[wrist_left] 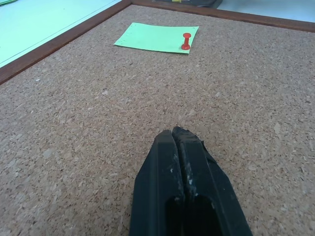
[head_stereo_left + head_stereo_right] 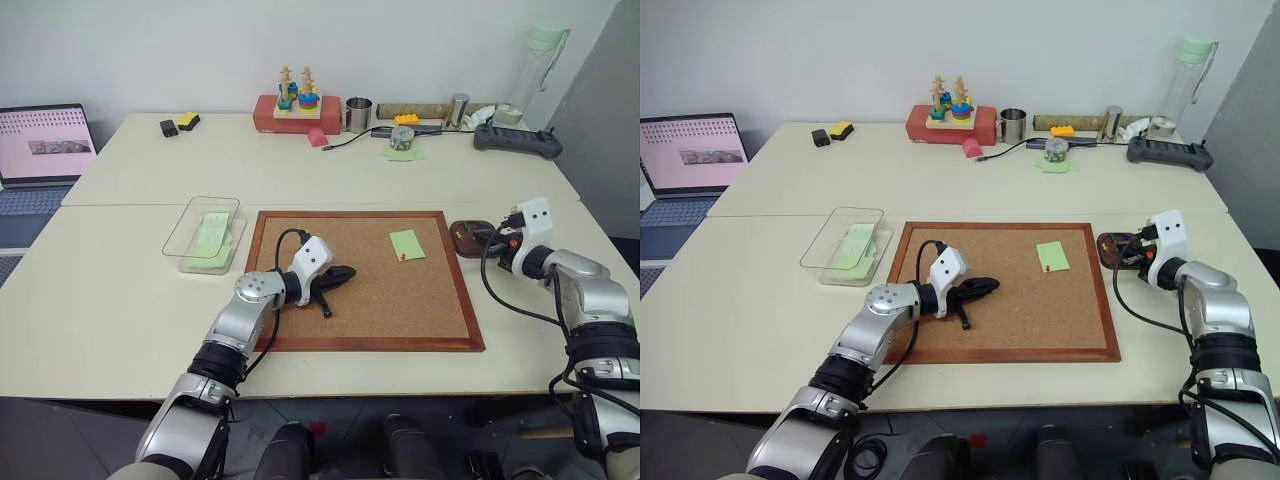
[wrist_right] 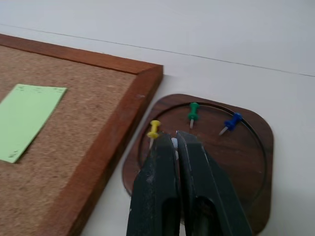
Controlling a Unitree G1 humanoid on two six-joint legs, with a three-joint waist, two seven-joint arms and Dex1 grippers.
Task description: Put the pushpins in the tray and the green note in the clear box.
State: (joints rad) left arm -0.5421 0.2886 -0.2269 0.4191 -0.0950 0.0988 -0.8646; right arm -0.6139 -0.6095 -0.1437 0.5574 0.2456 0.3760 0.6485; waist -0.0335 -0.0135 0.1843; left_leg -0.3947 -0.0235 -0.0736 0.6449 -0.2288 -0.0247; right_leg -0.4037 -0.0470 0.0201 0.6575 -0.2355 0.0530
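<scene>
the right gripper (image 3: 175, 142) hangs over the tray (image 3: 256, 147), jaws pressed together with a sliver of white between the tips — likely a white pushpin (image 3: 173, 143) about to be dropped, though i can't be sure it is gripped. to do this step well, the jaws should part only while the tips are inside the rim, low enough that the pin doesn't bounce out toward the corkboard (image 3: 113, 147), and clear of the yellow pushpin (image 3: 154, 129), green pushpin (image 3: 193, 111) and blue pushpin (image 3: 232, 121) already lying in the dish.

the left gripper (image 1: 173, 135) rests shut and empty on the cork, pointing at the green note (image 1: 157, 37), which lies flat on the board with a red pushpin (image 1: 186, 41) standing at its corner — that pin has to go before the note can.

the wrist views give the pins (all but the red one hard to pick out from the head); the head view alone shows the clear box (image 2: 190, 225) just off the board's left edge, a paler green sheet (image 2: 211, 238) inside it.
</scene>
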